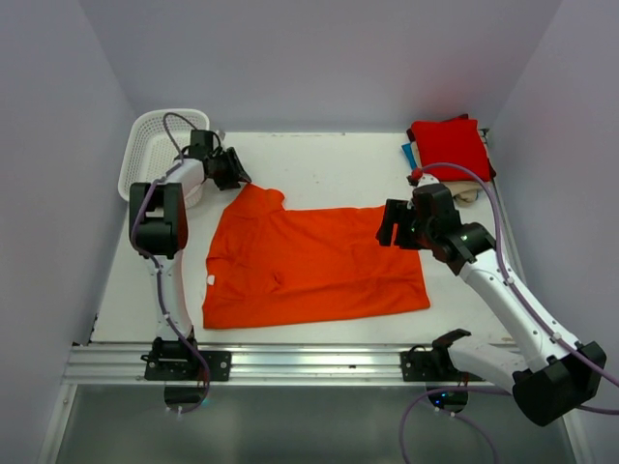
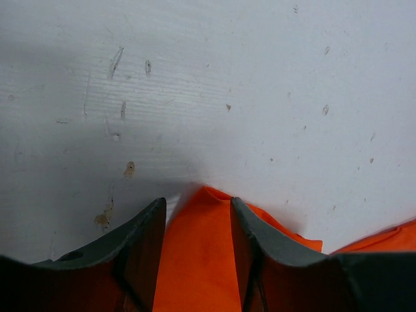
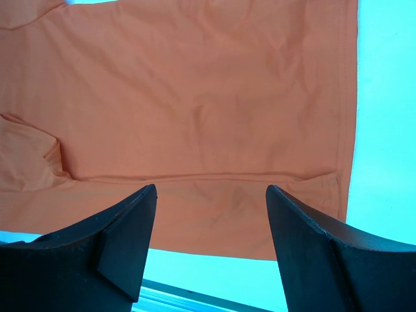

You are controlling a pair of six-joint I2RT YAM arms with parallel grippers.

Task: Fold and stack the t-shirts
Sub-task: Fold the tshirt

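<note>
Orange t-shirt [image 1: 309, 266] lies spread flat in the middle of the white worktop [image 1: 329, 159]. Its neck is on the left and its bottom edge is on the right. One sleeve sticks out toward the back, near the white basket [image 1: 155, 130]. A folded red t-shirt [image 1: 447, 145] sits on a small pile in the far right corner, well apart.

What could go wrong? The left tool [image 2: 197, 203] has only the very tip of the sleeve between its fingers. If it shuts there, it may catch too little cloth, and the sleeve could slip out when it lifts. The right tool [image 3: 211, 190] hangs over the bottom edge. If it comes down too far in, it could bunch the cloth and make a crooked fold. If one arm pulls harder than the other, the whole shirt may slide and wrinkle.

The left arm reaches far back and bends down. Its tool is low at the sleeve, with a finger on each side of the cloth and a gap between them. The right arm stretches in from the right. Its tool points down at the shirt, with fingers wide apart and holding nothing.
</note>
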